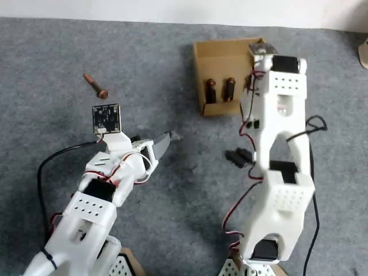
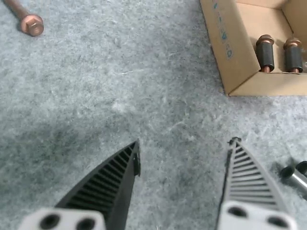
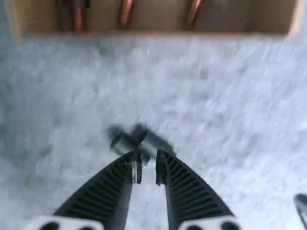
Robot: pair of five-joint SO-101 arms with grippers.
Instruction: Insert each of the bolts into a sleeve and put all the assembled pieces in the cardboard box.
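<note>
A copper bolt [image 1: 95,86] [image 2: 24,17] lies alone on the grey carpet at the far left. My left gripper [image 1: 158,146] [image 2: 185,143] hovers part open over bare carpet between that bolt and the cardboard box [image 1: 198,75] [image 2: 230,48]. Two bolts in black sleeves [image 1: 211,90] [image 2: 265,50] and a third bolt lie in the box. Loose black sleeves [image 1: 238,156] [image 3: 139,139] [image 2: 292,175] lie on the carpet in front of the box. My right gripper [image 3: 147,167] is moving above the carpet near them, jaws nearly together, holding nothing. The box wall [image 3: 153,26] stands ahead of it.
The right arm [image 1: 279,144] stretches from its base at the near edge up to the box's right corner, covering part of it. A pale object [image 1: 363,52] sits at the far right edge. Open carpet lies between the lone bolt and the box.
</note>
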